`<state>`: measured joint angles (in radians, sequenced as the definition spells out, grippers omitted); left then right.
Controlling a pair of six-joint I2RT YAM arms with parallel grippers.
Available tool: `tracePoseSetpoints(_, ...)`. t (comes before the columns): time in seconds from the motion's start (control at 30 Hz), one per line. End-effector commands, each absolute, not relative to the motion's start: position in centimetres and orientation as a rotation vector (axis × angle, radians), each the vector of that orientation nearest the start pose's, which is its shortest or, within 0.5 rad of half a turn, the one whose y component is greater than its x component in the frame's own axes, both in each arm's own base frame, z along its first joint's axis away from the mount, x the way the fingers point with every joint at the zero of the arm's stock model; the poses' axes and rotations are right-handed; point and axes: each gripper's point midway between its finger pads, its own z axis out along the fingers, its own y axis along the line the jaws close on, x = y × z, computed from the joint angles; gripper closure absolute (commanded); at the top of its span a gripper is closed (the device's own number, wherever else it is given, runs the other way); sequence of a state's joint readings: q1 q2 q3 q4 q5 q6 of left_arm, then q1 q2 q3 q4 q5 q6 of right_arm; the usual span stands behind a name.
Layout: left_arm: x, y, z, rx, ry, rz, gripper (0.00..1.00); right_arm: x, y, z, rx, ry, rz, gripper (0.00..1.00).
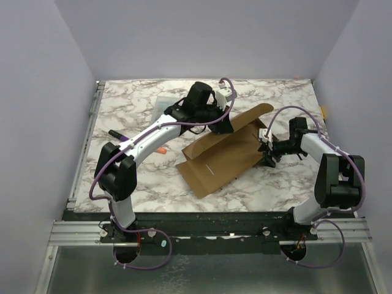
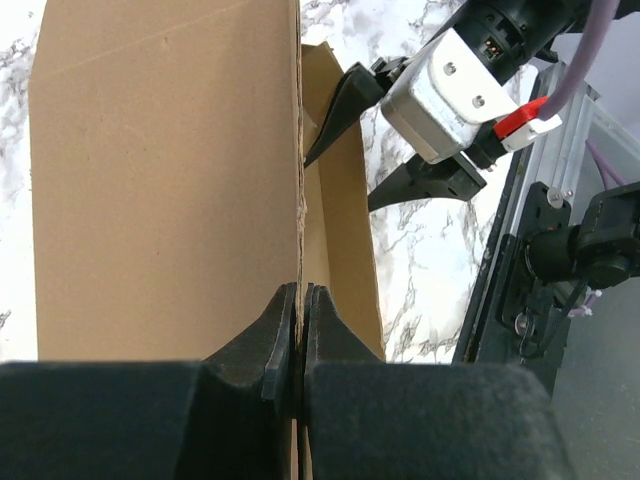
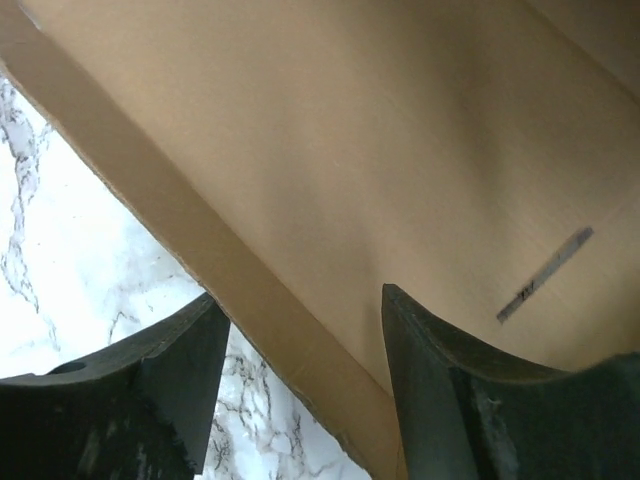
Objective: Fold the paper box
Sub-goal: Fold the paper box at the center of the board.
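- One marble counter (image 1: 153,187) carries everything. The top view takes in the whole slab, while each wrist view catches only a patch of it.
- One paper box (image 1: 223,159), a brown cardboard sheet that is partly folded, lies between the two grippers in the right half of the counter. One long flap rises toward the far side.
- Only the top view shows the box's full outline. The left wrist view shows a broad panel (image 2: 160,180) with a narrow flap beside it. The right wrist view shows a plain face (image 3: 350,150) bearing a short dark slit, which shows from above as a short pale line.
- Two arms are mounted at the near edge, both reaching in toward the box.
- The left gripper (image 1: 223,125) is pinched tight on the box's panel edge. Its wrist view has the fingers (image 2: 285,330) meeting on the cardboard, a contact the top view hides under the wrist.
- The right gripper (image 1: 267,150) sits at the box's right edge. Its fingers (image 3: 150,400) stand well apart with the flap's edge running between them, not clamped. The left wrist view also shows this gripper (image 2: 338,186) spread beside the narrow flap.
- Only the top view shows three small things, all to the left of the left gripper. They are one pale case (image 1: 166,101), one dark pen (image 1: 114,133), and one orange bit (image 1: 161,150).
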<state>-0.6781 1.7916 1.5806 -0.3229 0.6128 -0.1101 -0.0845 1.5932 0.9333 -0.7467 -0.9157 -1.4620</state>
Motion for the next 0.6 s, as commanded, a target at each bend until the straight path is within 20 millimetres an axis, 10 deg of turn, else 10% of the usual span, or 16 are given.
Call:
tracePoseSetpoints(0.0,31.2,-38.7,22.7,1.013,1.969,-1.115,1.00,31.6,7.9,6.9,-1.405,1.768,0.531,0.33)
tracePoseSetpoints(0.57,30.9,-38.1,23.3,1.003,1.972,-1.129,1.00,34.3,4.1,7.6,-1.183,1.806,0.256,0.25)
